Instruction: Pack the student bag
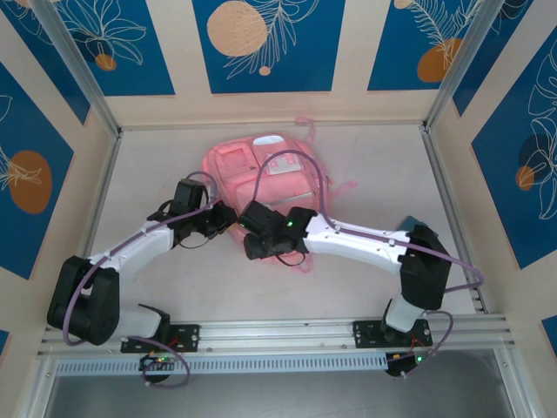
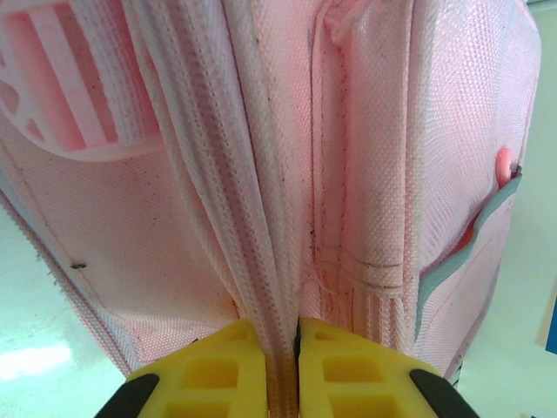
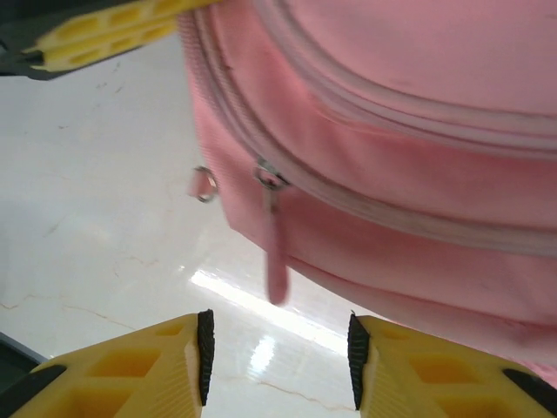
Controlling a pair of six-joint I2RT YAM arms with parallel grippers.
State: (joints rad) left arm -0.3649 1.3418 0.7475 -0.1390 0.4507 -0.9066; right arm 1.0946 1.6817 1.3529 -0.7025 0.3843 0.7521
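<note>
Two arms are reaching the near edge of the pink student bag, which is lying flat on the surface, toward the back. From the left wrist, the left gripper is pinching a ridge of the bag's zipper seam between nearly touching fingers. From the right wrist, the right gripper is standing open and holding nothing, with a zipper pull hanging just beyond its fingertips.

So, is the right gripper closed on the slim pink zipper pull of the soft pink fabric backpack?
No, the right gripper is wide open, and the slim pink zipper pull hangs untouched beyond it.
</note>
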